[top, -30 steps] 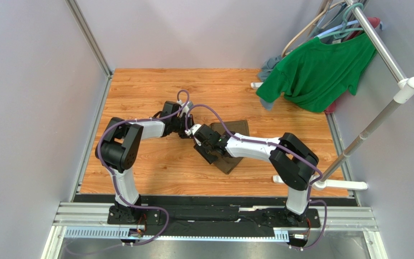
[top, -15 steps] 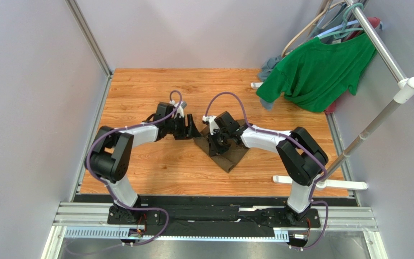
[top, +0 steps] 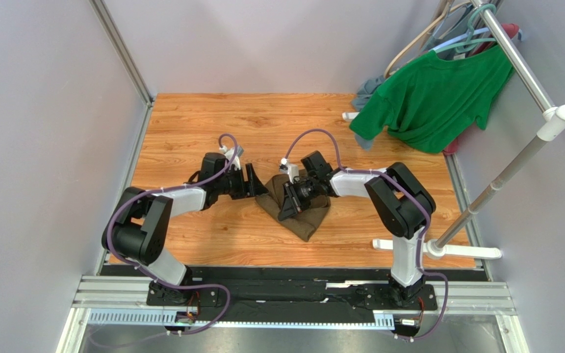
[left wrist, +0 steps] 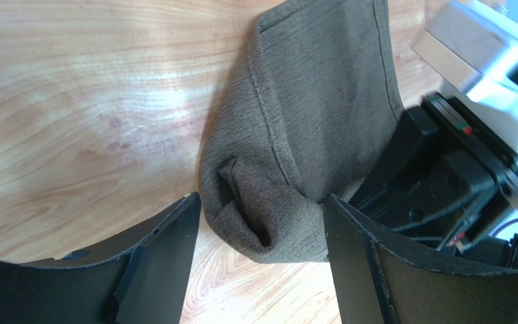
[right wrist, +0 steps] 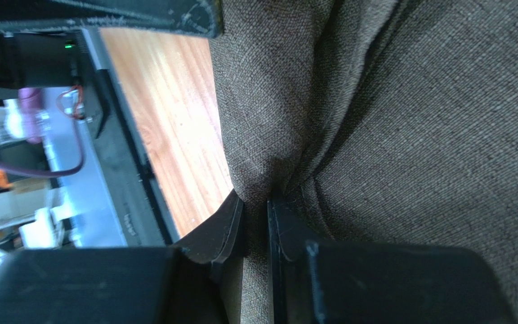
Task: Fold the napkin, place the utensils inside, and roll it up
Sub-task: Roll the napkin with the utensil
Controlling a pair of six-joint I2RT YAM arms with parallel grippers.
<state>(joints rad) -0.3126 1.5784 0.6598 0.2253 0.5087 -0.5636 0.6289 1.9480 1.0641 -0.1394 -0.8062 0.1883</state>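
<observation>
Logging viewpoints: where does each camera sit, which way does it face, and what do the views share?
Top external: above, behind the bases, looking down at the wood-grain table, both arms, dark olive-brown cloth napkin.
Left wrist: faces the napkin's bunched end past the open left gripper.
Right wrist: close on napkin, right gripper pinching a fold.
Shared: the napkin.
</observation>
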